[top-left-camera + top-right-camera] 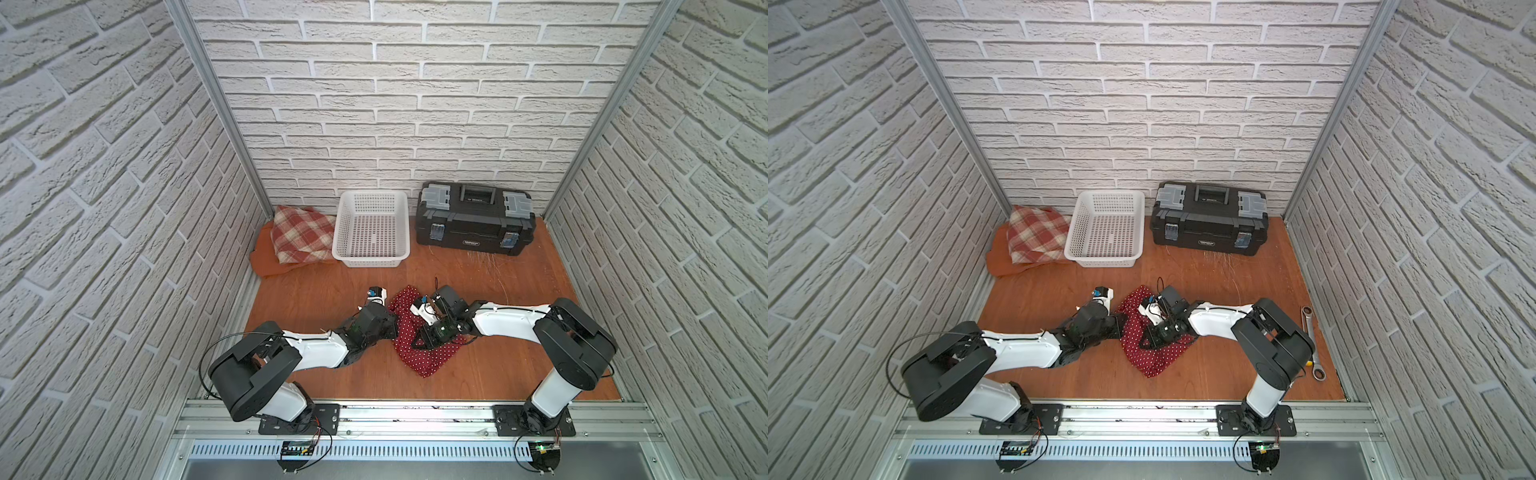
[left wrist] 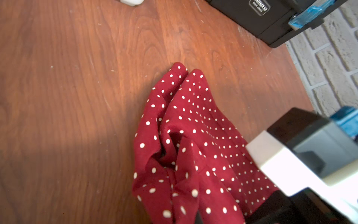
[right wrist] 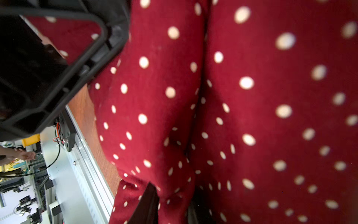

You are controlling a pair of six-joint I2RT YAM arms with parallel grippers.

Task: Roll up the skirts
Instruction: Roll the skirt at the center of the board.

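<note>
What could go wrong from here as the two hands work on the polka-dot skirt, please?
The polka-dot skirt lies bunched and creased, so any roll may come out lumpy or loose. The left hand and right hand sit close together on it and might tug against each other or collide.

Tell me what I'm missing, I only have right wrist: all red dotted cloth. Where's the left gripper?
Observer: The left gripper is shut at the polka-dot skirt, on the edge nearest the left arm.
Operator: Other skirts?
Observer: The plaid skirt lies on the orange skirt in the far left corner. Both look unrolled.
Operator: Basket?
Observer: The white basket beside them holds nothing.
</note>
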